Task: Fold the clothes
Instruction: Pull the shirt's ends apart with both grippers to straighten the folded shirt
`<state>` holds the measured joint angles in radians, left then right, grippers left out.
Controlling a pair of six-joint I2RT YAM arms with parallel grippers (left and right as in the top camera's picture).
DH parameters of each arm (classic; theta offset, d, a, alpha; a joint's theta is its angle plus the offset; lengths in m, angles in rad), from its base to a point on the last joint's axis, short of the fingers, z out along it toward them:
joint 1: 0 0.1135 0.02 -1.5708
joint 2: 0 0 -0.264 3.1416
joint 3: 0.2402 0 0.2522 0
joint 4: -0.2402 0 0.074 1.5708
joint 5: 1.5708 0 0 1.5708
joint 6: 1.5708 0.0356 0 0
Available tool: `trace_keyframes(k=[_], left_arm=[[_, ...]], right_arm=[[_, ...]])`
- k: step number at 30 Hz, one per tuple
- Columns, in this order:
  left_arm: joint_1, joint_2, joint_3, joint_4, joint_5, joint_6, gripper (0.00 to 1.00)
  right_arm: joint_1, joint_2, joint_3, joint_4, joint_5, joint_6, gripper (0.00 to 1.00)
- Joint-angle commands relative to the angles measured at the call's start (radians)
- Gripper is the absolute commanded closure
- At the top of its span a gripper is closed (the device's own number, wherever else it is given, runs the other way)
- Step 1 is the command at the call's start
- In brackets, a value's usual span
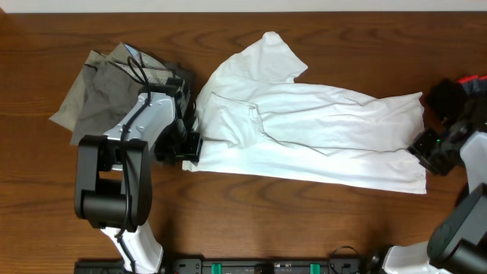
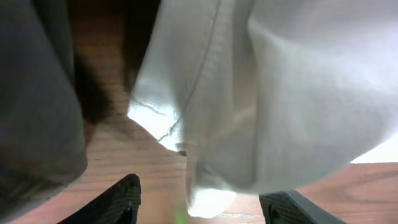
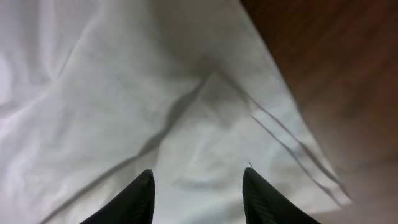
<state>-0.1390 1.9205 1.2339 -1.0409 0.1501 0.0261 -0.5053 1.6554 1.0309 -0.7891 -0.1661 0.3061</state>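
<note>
The white T-shirt [image 1: 304,125] lies folded lengthwise across the middle of the table, one sleeve pointing to the far side. My left gripper [image 1: 190,143] is at its left end. In the left wrist view that gripper [image 2: 202,210] is open, and a loose fold of white cloth [image 2: 249,93] hangs between the spread fingers [image 2: 118,200] without being pinched. My right gripper [image 1: 421,144] is at the shirt's right end. In the right wrist view it [image 3: 199,194] is open just over the hemmed corner of the shirt [image 3: 186,93], with nothing gripped. Grey-khaki trousers [image 1: 106,91] lie crumpled at the far left.
A black bundle [image 1: 445,97] with something red [image 1: 473,78] behind it sits at the right edge, close to my right arm. The left arm's base [image 1: 179,266] stands at the front left. Bare wooden table [image 1: 304,221] runs along the front of the shirt.
</note>
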Motion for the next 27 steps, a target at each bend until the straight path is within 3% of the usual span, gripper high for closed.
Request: trace_keyframes(k=[1,7,14,15,16,17,23,27], left_arm=[[0.005,-0.036,0.021,-0.006,-0.005,0.005,0.37],[0.005,-0.071,0.027,-0.002,-0.005,0.005,0.37],[0.005,-0.121,0.056,0.006,-0.004,0.005,0.36],[0.005,-0.126,0.060,0.006,-0.004,0.005,0.35],[0.005,-0.134,0.063,0.006,-0.001,0.005,0.35],[0.005,-0.142,0.063,0.006,0.000,0.002,0.32],[0.005,-0.188,0.065,0.011,0.002,0.002,0.29],[0.005,-0.217,0.065,0.014,0.013,0.002,0.28]], right_arm=[[0.016,0.045,-0.001,0.015,-0.026,0.047,0.56],[0.016,0.083,-0.001,0.039,-0.049,0.064,0.61],[0.015,0.084,-0.001,0.099,-0.048,0.113,0.81],[0.015,0.084,-0.001,0.097,-0.051,0.121,0.76],[0.016,0.084,-0.001,0.083,-0.063,0.120,0.59],[0.015,0.084,-0.001,0.063,-0.074,0.119,0.49],[0.015,0.084,-0.001,0.045,-0.050,0.097,0.44],[0.016,0.098,-0.004,0.051,-0.039,0.097,0.50]])
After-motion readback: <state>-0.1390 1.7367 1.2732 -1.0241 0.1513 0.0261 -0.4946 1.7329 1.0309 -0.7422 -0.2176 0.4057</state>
